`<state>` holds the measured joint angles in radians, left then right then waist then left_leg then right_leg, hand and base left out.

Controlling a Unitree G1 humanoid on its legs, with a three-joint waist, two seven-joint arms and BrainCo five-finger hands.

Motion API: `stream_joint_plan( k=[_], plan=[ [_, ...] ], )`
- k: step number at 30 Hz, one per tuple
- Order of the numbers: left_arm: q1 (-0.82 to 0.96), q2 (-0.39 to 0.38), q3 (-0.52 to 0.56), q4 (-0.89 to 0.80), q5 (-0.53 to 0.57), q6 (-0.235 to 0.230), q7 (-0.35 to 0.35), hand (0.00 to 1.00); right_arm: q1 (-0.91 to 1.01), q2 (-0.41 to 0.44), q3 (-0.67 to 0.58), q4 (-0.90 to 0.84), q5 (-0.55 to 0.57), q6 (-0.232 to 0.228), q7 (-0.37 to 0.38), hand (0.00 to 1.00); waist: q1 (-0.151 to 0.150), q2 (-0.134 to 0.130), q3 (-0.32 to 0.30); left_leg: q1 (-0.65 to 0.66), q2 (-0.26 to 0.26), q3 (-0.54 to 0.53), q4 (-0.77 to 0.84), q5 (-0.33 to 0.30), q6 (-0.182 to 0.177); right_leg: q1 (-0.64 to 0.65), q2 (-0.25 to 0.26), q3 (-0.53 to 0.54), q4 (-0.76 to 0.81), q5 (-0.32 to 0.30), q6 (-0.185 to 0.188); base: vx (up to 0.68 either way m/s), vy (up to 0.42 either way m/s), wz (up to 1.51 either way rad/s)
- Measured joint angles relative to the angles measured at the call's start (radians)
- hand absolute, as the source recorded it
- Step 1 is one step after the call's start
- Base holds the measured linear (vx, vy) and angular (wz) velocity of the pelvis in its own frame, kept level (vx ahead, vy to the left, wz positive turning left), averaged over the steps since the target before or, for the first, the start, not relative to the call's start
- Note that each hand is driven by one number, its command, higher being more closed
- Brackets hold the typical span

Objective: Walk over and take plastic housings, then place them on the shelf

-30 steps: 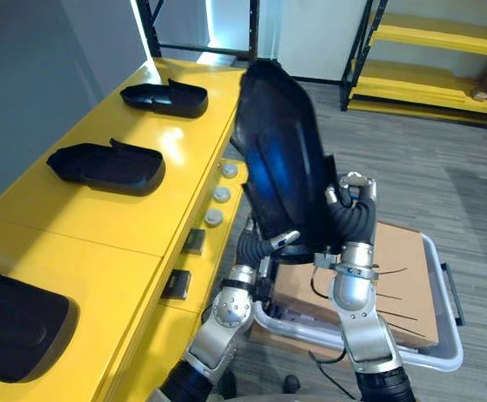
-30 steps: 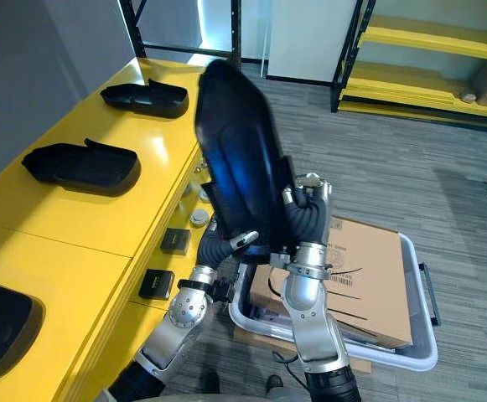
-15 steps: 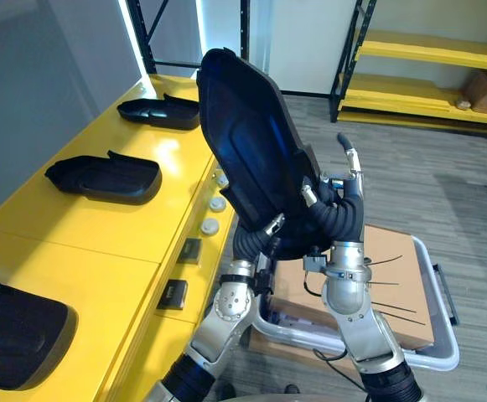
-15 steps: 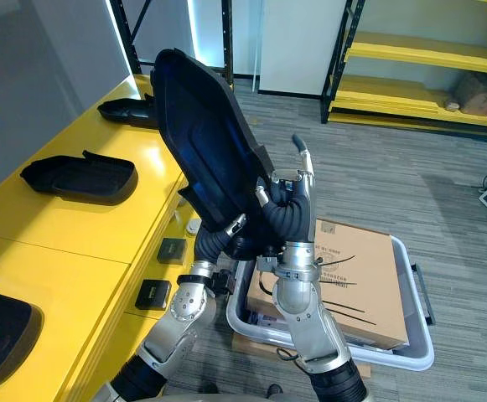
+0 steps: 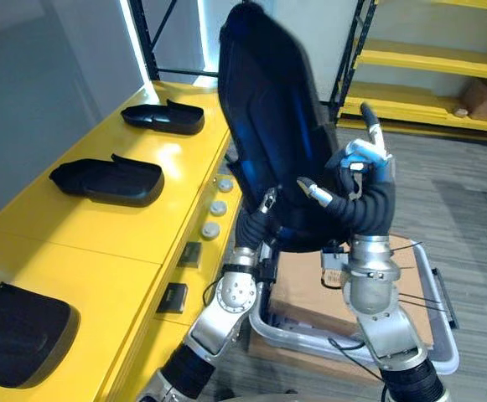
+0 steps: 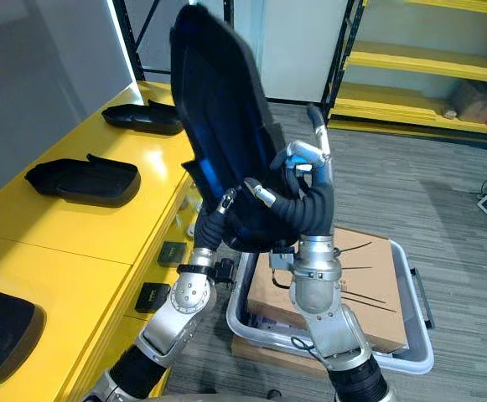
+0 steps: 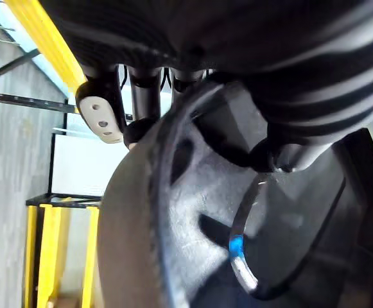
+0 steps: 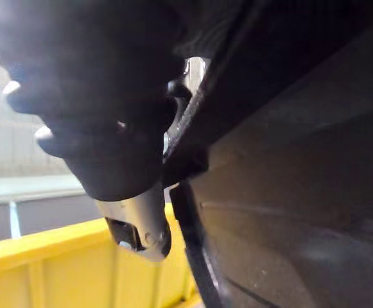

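A large black plastic housing (image 5: 268, 126) stands nearly upright in the air, held by the robot's left hand just off the front edge of a yellow workbench (image 5: 101, 251). In the head views the left hand (image 5: 264, 209) grips its lower rim on the bench side, and the right hand (image 5: 356, 167) has opened at the opposite side, one finger pointing up.

The left wrist view shows the housing's hollow grey inner face (image 7: 205, 212), with the rim running between that hand's thumb (image 7: 101, 110) and fingers. The right wrist view shows the dark edge (image 8: 192, 256) close up, with the thumb (image 8: 138, 224) beside it.

Three more housings lie along the bench top: one toward the far end (image 5: 163, 117), one in the middle (image 5: 109, 180) and one at the near end (image 5: 17, 335). Round grey objects line a lower shelf. Below the hands, a grey tote (image 5: 444, 335) on the grey plank floor (image 5: 469, 201) holds a cardboard box (image 5: 310, 289). Yellow shelving (image 5: 427, 63) stands across the room.
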<state>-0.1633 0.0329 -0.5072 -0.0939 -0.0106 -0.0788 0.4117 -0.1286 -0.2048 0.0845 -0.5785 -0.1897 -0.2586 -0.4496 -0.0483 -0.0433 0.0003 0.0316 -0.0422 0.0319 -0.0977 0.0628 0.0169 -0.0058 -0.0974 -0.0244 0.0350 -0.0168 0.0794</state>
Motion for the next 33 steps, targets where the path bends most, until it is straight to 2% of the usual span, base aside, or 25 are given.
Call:
stream_joint_plan(
  k=[4,9,12,14,18,20,22,27,30,33],
  plan=[
    [0.064,-0.009,0.070,0.000,0.008,0.004,0.001,1.00,0.000,0.043,-0.214,0.000,0.077,-0.012,-0.028,0.00,-0.020,0.000,0.000,-0.001,0.001,0.001,-0.003,0.000,0.000,0.000,0.001,0.000,-0.003,0.000,0.000,0.00,0.000,0.00],
    [0.129,-0.013,0.164,0.000,0.007,0.006,0.003,1.00,0.035,0.058,-0.474,0.005,0.222,-0.066,-0.067,0.00,-0.025,0.000,0.000,-0.004,0.006,-0.001,0.002,0.000,0.000,-0.001,0.007,-0.001,-0.006,0.001,0.001,0.00,0.000,0.00],
    [0.152,-0.019,0.198,-0.006,0.007,0.005,0.003,1.00,0.098,0.068,-0.555,0.045,0.241,-0.080,-0.075,0.00,-0.028,0.000,0.000,-0.005,0.008,-0.002,0.002,-0.001,0.000,-0.002,0.009,-0.003,-0.008,0.001,0.001,0.00,0.000,0.00],
    [0.185,-0.023,0.233,-0.029,0.007,0.005,0.002,1.00,0.178,0.083,-0.606,0.164,0.259,-0.077,-0.076,0.00,-0.040,0.000,0.000,-0.009,0.008,-0.003,0.002,-0.001,0.000,-0.002,0.009,-0.003,-0.014,0.001,0.000,0.00,0.000,0.00],
    [0.225,-0.023,0.271,-0.060,0.007,0.004,0.001,1.00,0.323,0.117,-0.606,0.437,0.305,-0.012,-0.043,0.00,-0.049,0.003,0.001,-0.023,0.008,-0.001,0.002,-0.001,0.000,-0.017,0.009,-0.001,-0.014,0.003,-0.002,0.00,-0.001,-0.01],
    [0.242,-0.023,0.283,-0.080,0.008,0.002,-0.001,1.00,0.389,0.132,-0.600,0.644,0.319,0.040,0.023,0.00,-0.048,0.007,0.002,-0.022,0.008,-0.001,0.002,-0.001,0.000,-0.017,0.009,-0.001,-0.013,0.003,-0.002,0.00,0.000,0.00],
    [0.257,-0.024,0.304,-0.102,0.010,-0.005,-0.013,1.00,0.415,0.136,-0.577,0.793,0.326,0.070,0.083,0.00,-0.050,0.011,0.004,-0.022,0.009,-0.001,0.002,-0.003,-0.002,-0.017,0.009,0.000,-0.013,0.003,-0.002,0.00,0.000,0.00],
    [0.262,-0.018,0.306,-0.106,0.027,-0.025,-0.042,1.00,0.462,0.145,-0.464,1.202,0.327,0.119,0.240,0.00,-0.046,0.024,0.012,-0.020,0.012,-0.002,0.002,-0.007,-0.006,-0.015,0.006,0.000,-0.005,0.003,-0.002,0.00,0.000,0.00],
    [0.265,-0.010,0.305,-0.105,0.028,-0.025,-0.046,1.00,0.450,0.173,-0.434,1.335,0.323,0.149,0.282,0.00,-0.047,0.034,0.019,-0.013,0.014,-0.004,0.001,-0.007,-0.006,-0.008,0.006,-0.005,-0.003,0.001,-0.004,0.00,0.000,0.00],
    [0.282,-0.007,0.302,-0.104,0.030,-0.025,-0.066,1.00,0.447,0.196,-0.423,1.395,0.323,0.159,0.284,0.00,-0.047,0.033,0.026,0.000,0.014,-0.016,-0.004,-0.008,-0.006,0.018,0.007,-0.023,-0.005,-0.008,-0.011,-0.03,-0.014,0.13]
  ],
)
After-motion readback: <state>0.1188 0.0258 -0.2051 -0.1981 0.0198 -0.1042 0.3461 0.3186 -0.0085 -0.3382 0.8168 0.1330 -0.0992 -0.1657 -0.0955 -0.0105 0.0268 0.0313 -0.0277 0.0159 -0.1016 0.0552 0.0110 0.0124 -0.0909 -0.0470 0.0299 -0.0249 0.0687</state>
